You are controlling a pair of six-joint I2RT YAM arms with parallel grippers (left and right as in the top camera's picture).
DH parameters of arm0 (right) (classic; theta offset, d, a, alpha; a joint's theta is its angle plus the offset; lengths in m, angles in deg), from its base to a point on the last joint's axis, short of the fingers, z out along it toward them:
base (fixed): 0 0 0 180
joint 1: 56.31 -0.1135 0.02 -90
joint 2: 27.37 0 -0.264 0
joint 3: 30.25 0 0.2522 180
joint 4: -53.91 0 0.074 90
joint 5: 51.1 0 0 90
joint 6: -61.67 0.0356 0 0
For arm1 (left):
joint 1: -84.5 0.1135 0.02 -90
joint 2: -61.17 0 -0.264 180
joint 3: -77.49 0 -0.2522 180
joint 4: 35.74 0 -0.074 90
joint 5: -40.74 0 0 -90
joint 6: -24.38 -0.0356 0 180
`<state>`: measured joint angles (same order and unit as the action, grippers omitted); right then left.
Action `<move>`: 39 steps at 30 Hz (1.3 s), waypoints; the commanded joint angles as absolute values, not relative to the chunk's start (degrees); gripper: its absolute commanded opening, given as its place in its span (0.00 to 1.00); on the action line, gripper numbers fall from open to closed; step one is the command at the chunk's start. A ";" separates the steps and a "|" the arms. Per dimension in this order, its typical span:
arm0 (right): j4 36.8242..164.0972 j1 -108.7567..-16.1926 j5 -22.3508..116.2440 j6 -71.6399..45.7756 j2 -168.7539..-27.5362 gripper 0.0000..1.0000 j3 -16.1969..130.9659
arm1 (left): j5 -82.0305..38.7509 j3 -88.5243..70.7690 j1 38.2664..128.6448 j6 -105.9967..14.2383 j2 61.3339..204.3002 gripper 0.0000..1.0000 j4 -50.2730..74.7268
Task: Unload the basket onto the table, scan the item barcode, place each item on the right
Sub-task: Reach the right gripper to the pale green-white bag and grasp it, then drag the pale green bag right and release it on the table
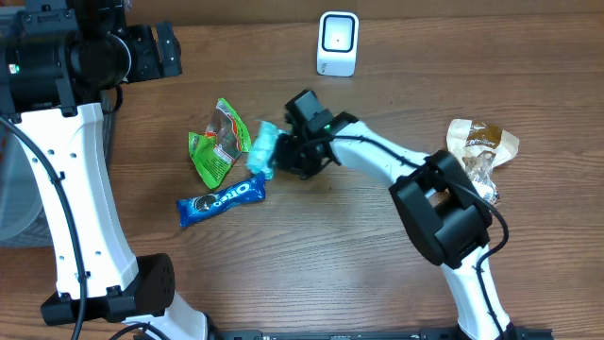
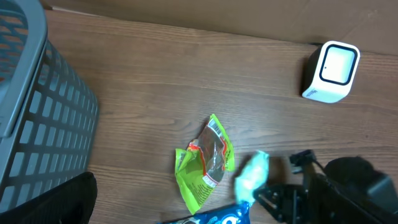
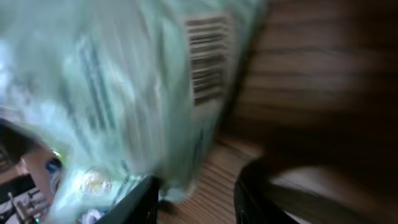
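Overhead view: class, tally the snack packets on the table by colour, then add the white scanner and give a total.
Green packet: 1
Pale teal packet: 1
Blue Oreo packet: 1
Brown and clear packet: 1
White scanner: 1
Total: 5

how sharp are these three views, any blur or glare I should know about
Overhead: sharp, evenly lit, soft shadows under the right claw beside the pale teal packet. Left wrist: clear, with the scanner and green wrapper crisp. Right wrist: heavily smeared, the packet filling the frame, its barcode visible as streaked bars, wood grain blurred.
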<state>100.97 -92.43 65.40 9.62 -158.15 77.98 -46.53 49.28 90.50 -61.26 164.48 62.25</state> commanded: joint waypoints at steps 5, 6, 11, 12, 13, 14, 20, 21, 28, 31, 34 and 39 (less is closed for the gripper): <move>111.27 -86.81 61.54 -5.78 -160.14 0.48 81.77 | -46.71 49.46 90.48 -60.69 164.94 1.00 62.18; 113.26 -86.46 59.63 -6.92 -160.14 0.49 83.16 | -46.71 49.46 90.48 -60.69 164.94 1.00 62.18; 121.72 -85.46 52.03 -7.62 -160.14 0.57 90.53 | -46.71 49.46 90.48 -60.67 164.94 1.00 62.18; 122.24 -85.41 52.44 -7.62 -160.14 0.60 92.02 | -46.71 49.46 90.48 -60.69 164.94 1.00 62.18; 122.18 -85.44 53.01 -7.64 -160.14 0.63 93.26 | -46.71 49.46 90.48 -60.69 164.94 1.00 62.18; 121.39 -85.44 53.62 -7.80 -160.14 0.66 94.33 | -46.71 49.46 90.48 -60.67 164.94 1.00 62.18; 109.50 -85.74 57.14 -13.00 -160.16 0.77 94.95 | -46.71 49.46 90.48 -60.69 164.94 1.00 62.18; 107.79 -85.87 57.14 -13.72 -160.16 0.78 94.95 | -46.71 49.46 90.48 -60.69 164.94 1.00 62.18; 111.25 -86.35 62.32 4.55 -160.16 0.79 94.88 | -46.71 49.46 90.48 -60.69 164.94 1.00 62.18; 113.24 -87.45 68.49 11.09 -160.16 0.79 93.57 | -46.71 49.46 90.48 -60.67 164.94 1.00 62.18; 111.40 -89.89 68.55 14.32 -160.16 0.79 90.68 | -46.71 49.46 90.48 -60.69 164.94 1.00 62.18; 101.76 -94.51 63.68 23.09 -160.16 0.76 82.99 | -46.71 49.46 90.48 -60.69 164.94 1.00 62.18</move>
<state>105.08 -91.73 65.99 14.80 -160.10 87.16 -46.53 49.28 90.50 -61.23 164.48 62.25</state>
